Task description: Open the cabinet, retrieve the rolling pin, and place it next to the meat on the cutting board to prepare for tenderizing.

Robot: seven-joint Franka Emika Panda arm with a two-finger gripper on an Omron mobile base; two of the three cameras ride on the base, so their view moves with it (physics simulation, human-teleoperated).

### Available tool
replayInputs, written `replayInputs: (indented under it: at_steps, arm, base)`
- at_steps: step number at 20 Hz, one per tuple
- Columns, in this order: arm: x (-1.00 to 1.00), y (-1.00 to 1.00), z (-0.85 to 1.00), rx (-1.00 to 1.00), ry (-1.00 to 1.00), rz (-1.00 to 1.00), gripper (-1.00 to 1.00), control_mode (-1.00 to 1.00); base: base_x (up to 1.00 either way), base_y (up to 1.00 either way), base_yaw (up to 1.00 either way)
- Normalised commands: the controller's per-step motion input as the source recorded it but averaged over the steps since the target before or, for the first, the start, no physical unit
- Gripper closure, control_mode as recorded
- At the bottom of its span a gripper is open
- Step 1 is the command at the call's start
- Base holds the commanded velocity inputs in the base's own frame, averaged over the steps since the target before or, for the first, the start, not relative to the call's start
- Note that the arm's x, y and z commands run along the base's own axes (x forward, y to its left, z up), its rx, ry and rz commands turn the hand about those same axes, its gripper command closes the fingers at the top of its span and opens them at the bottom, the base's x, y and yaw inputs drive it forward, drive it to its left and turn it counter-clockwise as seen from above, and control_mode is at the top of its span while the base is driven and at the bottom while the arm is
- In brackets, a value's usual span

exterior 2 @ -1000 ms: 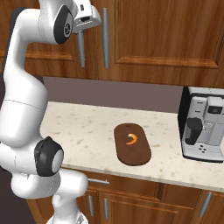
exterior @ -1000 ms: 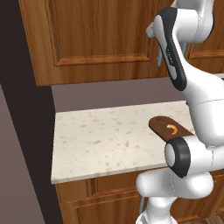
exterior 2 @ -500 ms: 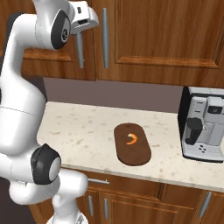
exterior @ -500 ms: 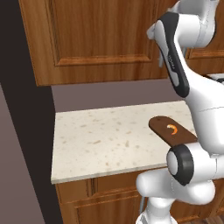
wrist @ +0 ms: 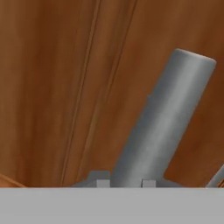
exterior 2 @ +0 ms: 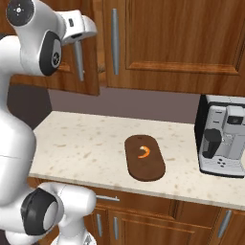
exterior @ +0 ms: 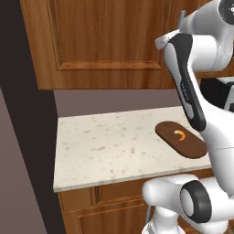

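Reddish-brown wood cabinet (exterior 2: 177, 43) hung above the speckled desk (exterior 2: 86, 148), its door barely ajar, dark oval cutting board (exterior 2: 144, 157) lay on the desk, pincer (wrist: 124, 181) straddled the silver bar handle (wrist: 162, 127), grip impossible to judge, orange meat (exterior 2: 144, 151) sat on the board.

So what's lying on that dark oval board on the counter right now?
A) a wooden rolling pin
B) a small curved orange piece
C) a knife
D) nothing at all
B: the board carries just one small curved orange piece, the meat, near its far end; no rolling pin or knife lies there.
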Motion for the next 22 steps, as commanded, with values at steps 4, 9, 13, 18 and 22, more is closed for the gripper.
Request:
replayInputs:
  at_steps: [4, 9, 13, 18, 22]
  arm:
    - [-0.71, 0.53, 0.00, 0.00, -0.03, -0.01, 1.00, -1.00]
    - [-0.75, 0.56, 0.00, 0.00, -0.01, 0.00, 1.00, -1.00]
    - [-0.74, 0.58, 0.00, 0.00, 0.00, 0.00, 1.00, -1.00]
    - [-0.69, 0.58, -0.01, 0.00, 0.00, 0.00, 1.00, -1.00]
    - [-0.51, 0.47, -0.09, 0.00, 0.03, 0.00, -1.00, -1.00]
  base:
    - [0.00, 0.00, 0.00]
    - [0.00, 0.00, 0.00]
    - [0.00, 0.00, 0.00]
    - [0.00, 0.00, 0.00]
    - [0.00, 0.00, 0.00]
